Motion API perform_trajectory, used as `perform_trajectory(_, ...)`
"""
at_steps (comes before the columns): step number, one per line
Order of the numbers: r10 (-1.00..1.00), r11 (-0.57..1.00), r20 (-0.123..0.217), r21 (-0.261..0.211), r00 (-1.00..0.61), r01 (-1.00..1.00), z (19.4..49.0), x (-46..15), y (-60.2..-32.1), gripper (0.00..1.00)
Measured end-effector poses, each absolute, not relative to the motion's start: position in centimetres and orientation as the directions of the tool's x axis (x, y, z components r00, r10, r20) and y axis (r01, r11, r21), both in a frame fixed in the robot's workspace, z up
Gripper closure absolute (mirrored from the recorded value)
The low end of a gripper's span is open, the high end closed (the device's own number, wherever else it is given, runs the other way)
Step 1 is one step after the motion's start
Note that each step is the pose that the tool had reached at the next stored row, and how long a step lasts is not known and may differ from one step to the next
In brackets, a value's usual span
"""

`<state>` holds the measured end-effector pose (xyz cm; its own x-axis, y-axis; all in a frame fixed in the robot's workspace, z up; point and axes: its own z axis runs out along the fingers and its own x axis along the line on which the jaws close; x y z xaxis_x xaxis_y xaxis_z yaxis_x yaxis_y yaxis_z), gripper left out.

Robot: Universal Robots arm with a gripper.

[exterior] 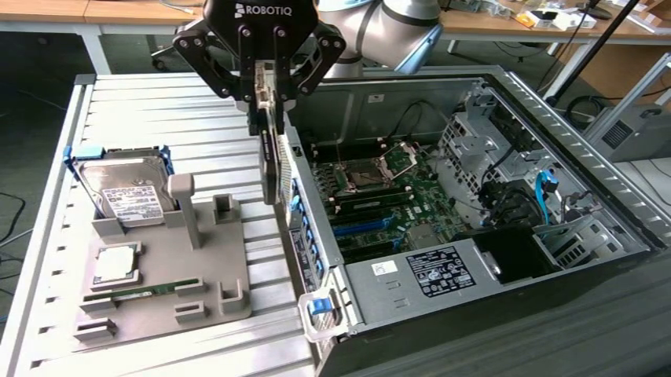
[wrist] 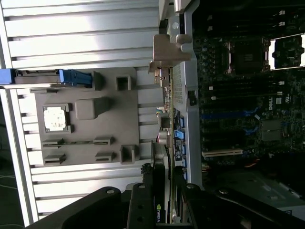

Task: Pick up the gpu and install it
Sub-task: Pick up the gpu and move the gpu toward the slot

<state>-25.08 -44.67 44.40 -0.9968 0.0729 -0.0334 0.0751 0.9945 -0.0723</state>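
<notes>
Pincer (exterior: 269, 98) grips the gpu (exterior: 276, 165) by its upper edge. The card hangs edge-on straight beneath it, just over the near wall of the open computer case (exterior: 419, 82). I'd judge the card light, stiff and fragile, best held firmly across the bare board edge, clear of its components.

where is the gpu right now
In the exterior view the gpu hangs edge-on in the gripper, above the computer case wall that faces the grey parts holder on the view's left.
</notes>
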Motion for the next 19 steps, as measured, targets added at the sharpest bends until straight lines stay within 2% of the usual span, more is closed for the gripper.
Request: perform_trajectory(19,0.073,0.995,-0.033,-0.072,-0.997,0.075,44.4,-24.25,-44.67,0.73)
